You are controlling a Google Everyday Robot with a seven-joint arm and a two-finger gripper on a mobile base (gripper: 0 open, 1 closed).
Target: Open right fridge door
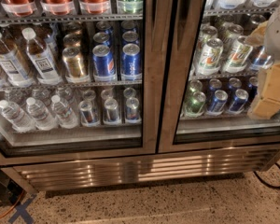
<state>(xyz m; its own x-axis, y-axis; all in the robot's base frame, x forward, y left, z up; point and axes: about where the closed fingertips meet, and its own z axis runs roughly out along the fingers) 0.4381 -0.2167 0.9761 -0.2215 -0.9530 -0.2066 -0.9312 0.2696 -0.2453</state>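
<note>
left door, water bottles and pepsi cans behind it, shut; leave alone. right fridge door sits right of the centre seam, shut, 7up cans and blue cans behind its glass. judged heavy and stiff, steel frame slick, pane fragile: take hold at its left stile by the seam, not the glass. gripper at far right, in front of the pane; it is fully open.

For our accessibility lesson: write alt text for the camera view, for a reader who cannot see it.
The robot's gripper hangs at the picture's right edge, in front of the closed right fridge door, with 7UP cans behind its glass. The left door is closed too.
</note>
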